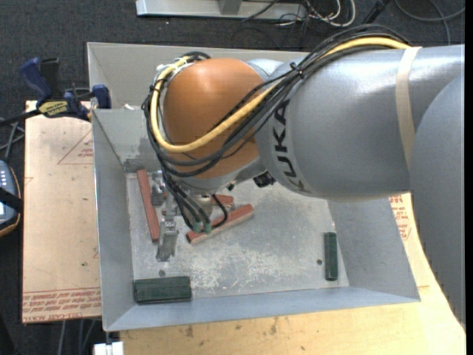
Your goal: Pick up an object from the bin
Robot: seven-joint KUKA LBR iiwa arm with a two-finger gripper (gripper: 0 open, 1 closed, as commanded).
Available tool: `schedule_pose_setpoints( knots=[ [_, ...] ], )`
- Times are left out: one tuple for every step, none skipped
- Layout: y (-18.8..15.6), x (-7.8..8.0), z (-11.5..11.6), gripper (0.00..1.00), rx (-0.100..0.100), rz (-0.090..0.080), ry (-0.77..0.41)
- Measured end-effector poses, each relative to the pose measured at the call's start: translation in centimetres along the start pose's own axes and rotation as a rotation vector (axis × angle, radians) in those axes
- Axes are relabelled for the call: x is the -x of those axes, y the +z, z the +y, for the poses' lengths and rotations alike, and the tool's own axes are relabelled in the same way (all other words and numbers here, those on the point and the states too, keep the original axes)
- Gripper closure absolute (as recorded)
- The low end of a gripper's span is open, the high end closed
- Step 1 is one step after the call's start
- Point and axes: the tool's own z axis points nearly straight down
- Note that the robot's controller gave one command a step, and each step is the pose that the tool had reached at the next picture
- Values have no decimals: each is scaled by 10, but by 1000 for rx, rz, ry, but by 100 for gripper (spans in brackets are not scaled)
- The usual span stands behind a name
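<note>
Although an orange cover (211,109) hides much, the fingers (164,248) hang at the left of the bin (244,272) between a long reddish stick (147,207) and a short reddish stick (236,217); spread or pressed together, I cannot tell.

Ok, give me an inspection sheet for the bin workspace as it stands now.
Surface: grey metal bin, floor scuffed and dusty.
Job's things: reddish-brown stick by the left wall; second reddish-brown stick mid-floor; dark green block front left; dark green bar at the right.
Clutter: nothing seen.
Grippers: gripper low between the two sticks; whether it grips anything cannot be told.
Cables: yellow and black cables loop over the orange cover.
Surroundings: dark floor, loose cords behind the bin.
</note>
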Motion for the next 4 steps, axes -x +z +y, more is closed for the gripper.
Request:
schedule_pose_setpoints(
  knots=[
    [86, -17, 2, 0, 2, -3, -57],
    [164, -30, -4, 0, 5, -17, -179],
    [90, -36, 6, 0, 1, -2, -187],
    [166, -28, -3, 0, 2, -6, -177]
  ],
)
